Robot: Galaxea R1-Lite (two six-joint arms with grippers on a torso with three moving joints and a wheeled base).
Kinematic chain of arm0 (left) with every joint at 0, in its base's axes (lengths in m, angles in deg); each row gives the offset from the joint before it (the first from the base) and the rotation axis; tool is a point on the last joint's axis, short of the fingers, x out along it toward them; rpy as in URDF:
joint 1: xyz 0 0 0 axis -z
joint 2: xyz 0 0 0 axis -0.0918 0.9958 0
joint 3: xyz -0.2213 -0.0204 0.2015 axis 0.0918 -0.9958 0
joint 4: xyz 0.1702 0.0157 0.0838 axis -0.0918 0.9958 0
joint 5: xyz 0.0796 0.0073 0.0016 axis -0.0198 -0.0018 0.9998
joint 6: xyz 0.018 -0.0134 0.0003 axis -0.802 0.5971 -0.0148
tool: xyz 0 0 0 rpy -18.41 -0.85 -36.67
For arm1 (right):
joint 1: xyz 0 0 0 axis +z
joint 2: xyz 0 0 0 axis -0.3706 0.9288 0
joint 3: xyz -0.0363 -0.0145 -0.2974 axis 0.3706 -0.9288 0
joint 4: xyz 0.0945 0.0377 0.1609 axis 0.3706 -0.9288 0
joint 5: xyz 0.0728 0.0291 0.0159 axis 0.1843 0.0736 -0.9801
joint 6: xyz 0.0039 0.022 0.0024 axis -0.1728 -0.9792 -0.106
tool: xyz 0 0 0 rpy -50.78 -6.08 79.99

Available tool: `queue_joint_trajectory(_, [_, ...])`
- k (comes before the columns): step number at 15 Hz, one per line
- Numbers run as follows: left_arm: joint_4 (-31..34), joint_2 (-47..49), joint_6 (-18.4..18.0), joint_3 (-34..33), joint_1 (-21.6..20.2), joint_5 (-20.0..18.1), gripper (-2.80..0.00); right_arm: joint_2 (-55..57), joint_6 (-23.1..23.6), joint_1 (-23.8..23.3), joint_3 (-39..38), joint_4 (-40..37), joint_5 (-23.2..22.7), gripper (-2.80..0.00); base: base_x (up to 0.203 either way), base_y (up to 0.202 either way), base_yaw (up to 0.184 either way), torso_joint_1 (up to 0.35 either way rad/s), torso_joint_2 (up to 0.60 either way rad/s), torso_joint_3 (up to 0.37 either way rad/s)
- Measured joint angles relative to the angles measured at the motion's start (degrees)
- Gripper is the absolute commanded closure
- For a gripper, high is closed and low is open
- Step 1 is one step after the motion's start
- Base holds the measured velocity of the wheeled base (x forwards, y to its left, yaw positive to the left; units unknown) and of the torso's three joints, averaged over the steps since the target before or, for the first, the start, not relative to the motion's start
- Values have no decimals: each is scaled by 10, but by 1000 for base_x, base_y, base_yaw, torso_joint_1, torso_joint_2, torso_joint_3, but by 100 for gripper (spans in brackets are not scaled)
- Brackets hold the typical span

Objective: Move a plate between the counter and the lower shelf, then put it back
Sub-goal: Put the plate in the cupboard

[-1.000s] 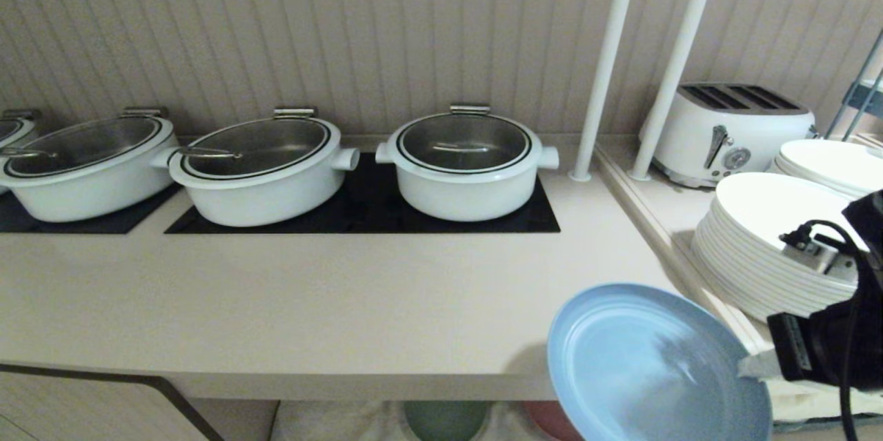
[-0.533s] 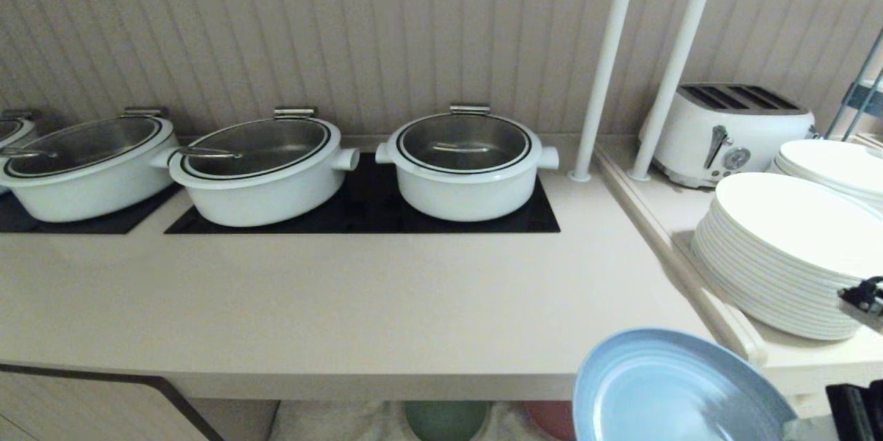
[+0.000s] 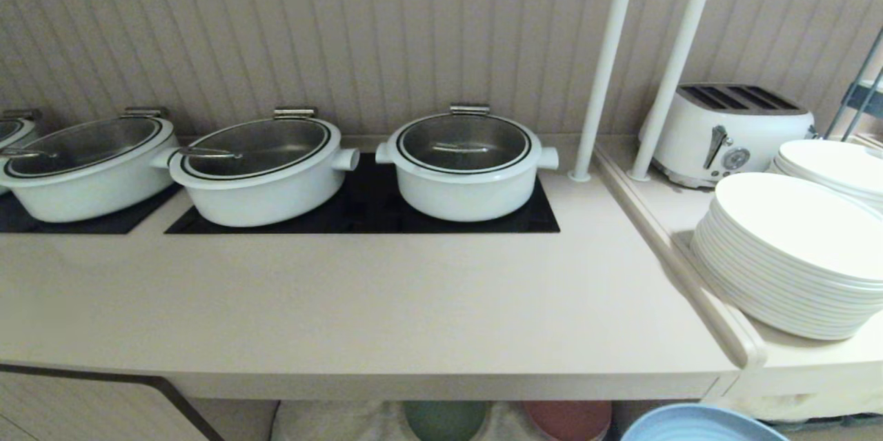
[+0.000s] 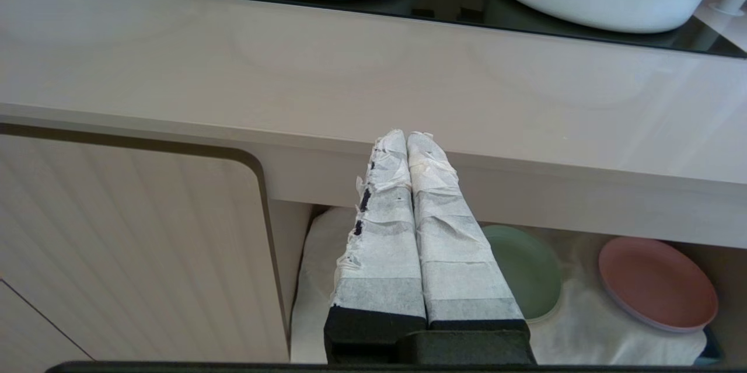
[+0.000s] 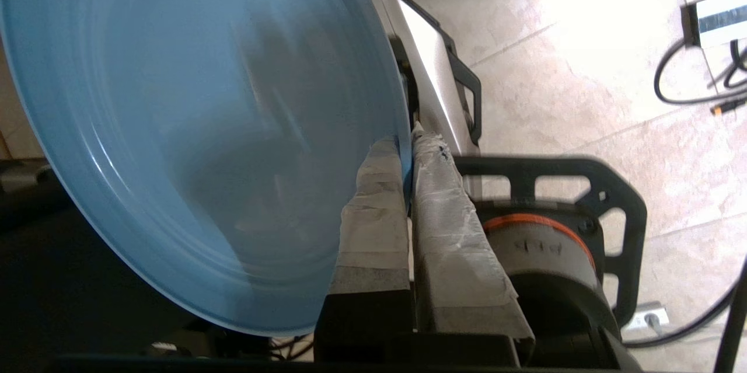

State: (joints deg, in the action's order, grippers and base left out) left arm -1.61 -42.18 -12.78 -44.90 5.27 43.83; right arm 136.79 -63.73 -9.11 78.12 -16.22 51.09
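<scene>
Currently the plate hangs below the worktop's front edge near its right corner, rim pinched by the right gripper. Green plate and pink plate lie on the lower shelf. Left gripper: fingers pressed together, empty, before the worktop's front edge.
</scene>
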Motion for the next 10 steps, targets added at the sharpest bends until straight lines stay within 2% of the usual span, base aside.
queue_joint_trajectory(4, [0, 0, 0, 0, 0, 0, 0, -35, -34, -4, -20, -20, -2, 0, 0, 0, 0, 0, 0, 0])
queue_joint_trajectory(10, [0, 0, 0, 0, 0, 0, 0, -51, -38, -2, -32, -25, -3, 0, 0, 0, 0, 0, 0, 0])
